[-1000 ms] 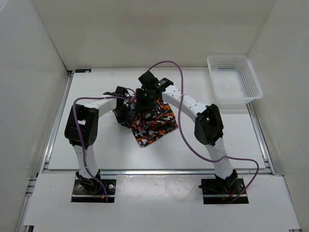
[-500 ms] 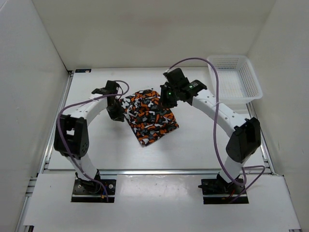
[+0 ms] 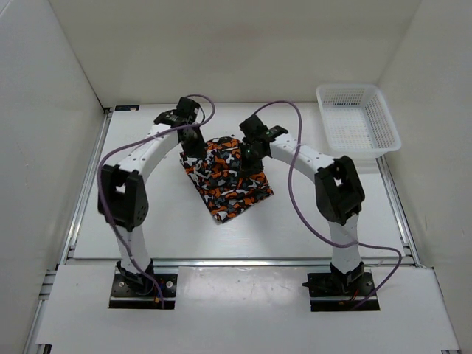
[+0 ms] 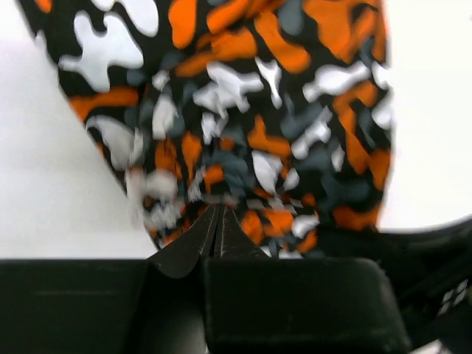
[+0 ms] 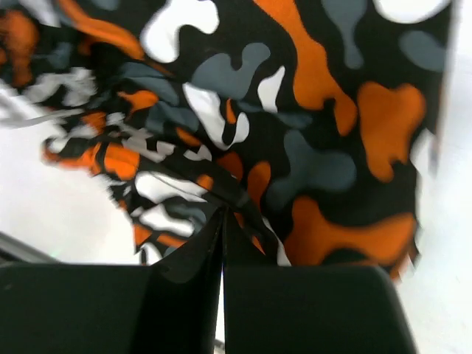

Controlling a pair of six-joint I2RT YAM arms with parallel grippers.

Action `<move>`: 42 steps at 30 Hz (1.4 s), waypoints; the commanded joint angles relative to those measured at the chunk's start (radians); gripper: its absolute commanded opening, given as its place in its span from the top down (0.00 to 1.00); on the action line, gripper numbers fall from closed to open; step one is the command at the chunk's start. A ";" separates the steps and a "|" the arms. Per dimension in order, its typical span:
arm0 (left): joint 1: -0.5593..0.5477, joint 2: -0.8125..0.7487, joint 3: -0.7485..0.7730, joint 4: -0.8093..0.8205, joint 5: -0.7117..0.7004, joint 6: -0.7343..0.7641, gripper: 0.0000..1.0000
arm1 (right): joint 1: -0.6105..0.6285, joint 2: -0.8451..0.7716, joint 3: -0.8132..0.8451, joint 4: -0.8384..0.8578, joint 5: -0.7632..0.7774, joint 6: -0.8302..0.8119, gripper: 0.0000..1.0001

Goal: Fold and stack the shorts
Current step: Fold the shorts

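Shorts (image 3: pixel 225 181) lie on worktop (image 3: pixel 147 214). Left fingers (image 4: pixel 193 249) pinched tight on their far-left edge; right fingers (image 5: pixel 193 254) pinched tight on the far-right edge.

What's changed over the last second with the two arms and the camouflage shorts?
Both arms spread apart from above the orange, black, grey and white camouflage fabric shorts, uncovering their far part. The left gripper then went to the far-left edge and the right gripper to the right side, jaws closed on cloth. The shorts' near corner and the white plastic mesh basket stayed put.
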State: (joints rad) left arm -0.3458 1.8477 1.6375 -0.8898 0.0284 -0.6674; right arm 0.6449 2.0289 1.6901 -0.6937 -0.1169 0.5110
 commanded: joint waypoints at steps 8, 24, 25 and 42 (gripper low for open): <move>0.059 0.206 0.001 -0.015 0.033 0.054 0.90 | 0.108 -0.004 -0.252 0.091 -0.047 -0.069 0.99; 0.080 0.225 0.001 -0.006 0.044 0.126 0.90 | 0.108 -0.172 -0.083 0.092 0.068 -0.009 0.99; 0.080 0.225 -0.010 -0.006 0.044 0.126 0.90 | 0.108 -0.147 -0.051 0.092 0.068 -0.009 0.99; 0.117 0.295 0.074 -0.006 0.073 0.144 0.90 | 0.188 -0.064 -0.276 0.164 -0.037 0.043 0.99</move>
State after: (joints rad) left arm -0.2409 2.1304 1.6611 -0.9070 0.0898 -0.5377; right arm 0.8299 2.0331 1.4414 -0.5575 -0.1596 0.5369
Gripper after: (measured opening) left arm 0.120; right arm 0.011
